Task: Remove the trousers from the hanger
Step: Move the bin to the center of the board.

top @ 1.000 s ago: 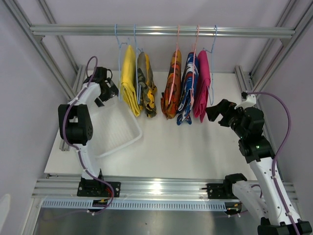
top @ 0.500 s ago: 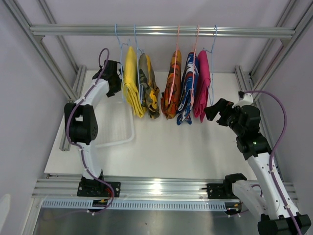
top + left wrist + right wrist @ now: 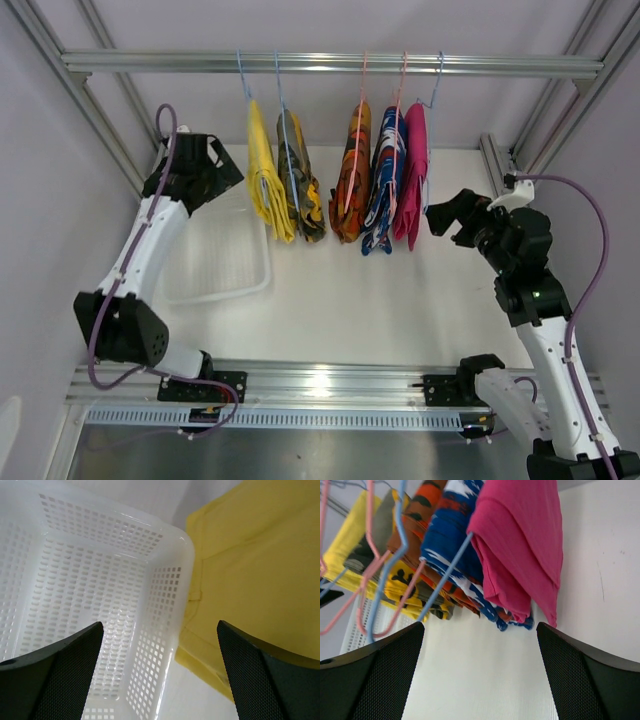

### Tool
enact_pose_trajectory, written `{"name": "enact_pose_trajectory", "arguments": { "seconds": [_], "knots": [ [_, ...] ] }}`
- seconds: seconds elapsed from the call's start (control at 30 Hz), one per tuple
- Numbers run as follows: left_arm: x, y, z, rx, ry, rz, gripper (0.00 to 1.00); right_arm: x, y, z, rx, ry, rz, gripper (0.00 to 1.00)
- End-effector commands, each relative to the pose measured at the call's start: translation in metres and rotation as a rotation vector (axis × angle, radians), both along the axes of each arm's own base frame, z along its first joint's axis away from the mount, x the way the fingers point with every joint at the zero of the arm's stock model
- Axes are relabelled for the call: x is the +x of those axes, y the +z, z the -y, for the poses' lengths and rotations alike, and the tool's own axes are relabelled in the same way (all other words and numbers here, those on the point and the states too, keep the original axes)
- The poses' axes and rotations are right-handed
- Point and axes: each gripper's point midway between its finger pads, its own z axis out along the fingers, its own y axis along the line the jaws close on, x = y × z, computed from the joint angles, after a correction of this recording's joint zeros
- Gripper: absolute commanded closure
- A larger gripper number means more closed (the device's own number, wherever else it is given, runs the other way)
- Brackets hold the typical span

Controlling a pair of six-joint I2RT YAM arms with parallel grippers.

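Five trousers hang side by side on wire hangers from the rail (image 3: 330, 63): yellow (image 3: 262, 175), camouflage (image 3: 300, 190), orange patterned (image 3: 355, 180), blue-red-white (image 3: 385, 185) and magenta (image 3: 414, 180). My left gripper (image 3: 228, 176) is open just left of the yellow trousers (image 3: 250, 570), not touching them and above the basket. My right gripper (image 3: 440, 215) is open just right of the magenta trousers (image 3: 520, 545), with nothing between its fingers. A blue hanger (image 3: 445, 575) and a pink hanger (image 3: 370, 530) show in the right wrist view.
A white perforated basket (image 3: 266, 270) lies on the table below the left gripper, its corner (image 3: 175, 555) close to the yellow cloth. Aluminium frame posts stand at both sides and the rail runs across the back.
The left arm has stretched out and its elbow dropped toward the near left; its gripper went in by the yellow trousers' hanger, then drew back a little. The right gripper shifted slightly right.
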Motion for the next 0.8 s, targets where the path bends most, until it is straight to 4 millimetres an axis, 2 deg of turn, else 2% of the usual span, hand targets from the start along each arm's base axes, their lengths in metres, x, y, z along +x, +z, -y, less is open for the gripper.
{"name": "enact_pose_trajectory", "arguments": {
  "seconds": [0.0,0.03,0.1,0.13,0.2,0.23,0.27,0.33,0.4,0.43,0.5,0.53,0.6,0.63,0.67,0.73,0.77],
  "knots": [
    [-0.028,0.017,0.005,-0.055,-0.002,0.031,0.01,-0.003,0.041,0.003,-0.014,-0.007,0.088,0.01],
    [-0.036,0.027,0.005,-0.062,-0.007,0.058,0.0,-0.003,0.054,0.005,-0.017,-0.018,0.113,0.01],
    [-0.047,0.027,0.005,-0.066,-0.01,0.056,0.01,-0.003,0.066,0.007,-0.025,-0.025,0.129,0.01],
    [-0.054,0.035,0.005,-0.071,-0.015,0.08,0.0,-0.002,0.077,0.009,-0.026,-0.034,0.147,0.01],
    [-0.063,0.036,0.006,-0.079,-0.028,0.092,0.01,-0.003,0.089,0.009,-0.022,-0.034,0.168,0.01],
    [-0.07,0.028,0.006,-0.08,-0.031,0.079,0.01,-0.003,0.094,0.007,-0.014,-0.028,0.177,0.01],
    [-0.075,0.037,0.006,-0.087,-0.036,0.113,0.01,-0.002,0.106,0.007,-0.006,-0.027,0.203,0.01],
    [-0.085,0.032,0.009,-0.097,-0.06,0.112,0.01,-0.002,0.116,0.004,0.006,-0.013,0.225,0.01],
    [-0.093,0.042,0.008,-0.096,-0.075,0.149,0.01,-0.001,0.133,-0.001,0.021,0.01,0.26,0.01],
    [-0.098,0.039,0.008,-0.089,-0.082,0.149,0.01,-0.003,0.139,-0.01,0.027,0.06,0.277,0.01],
    [-0.107,0.047,0.008,-0.092,-0.099,0.189,0.01,-0.002,0.153,-0.02,0.037,0.12,0.327,0.01],
    [-0.111,0.046,0.009,-0.094,-0.108,0.197,0.0,-0.008,0.166,-0.034,0.051,0.208,0.381,0.01],
    [-0.12,0.055,0.011,-0.105,-0.126,0.253,0.0,-0.004,0.174,-0.049,0.101,0.288,0.387,0.01],
    [-0.123,0.057,0.012,-0.109,-0.14,0.268,0.01,-0.009,0.183,-0.065,0.122,0.378,0.412,0.01],
    [-0.128,0.053,0.012,-0.106,-0.141,0.265,0.01,-0.008,0.187,-0.074,0.146,0.415,0.404,0.01],
    [-0.136,0.06,0.01,-0.103,-0.145,0.306,0.0,0.003,0.198,-0.093,0.153,0.462,0.402,0.01],
    [-0.139,0.053,0.009,-0.099,-0.147,0.3,0.01,-0.001,0.201,-0.11,0.156,0.515,0.403,0.01]
  ]
}}
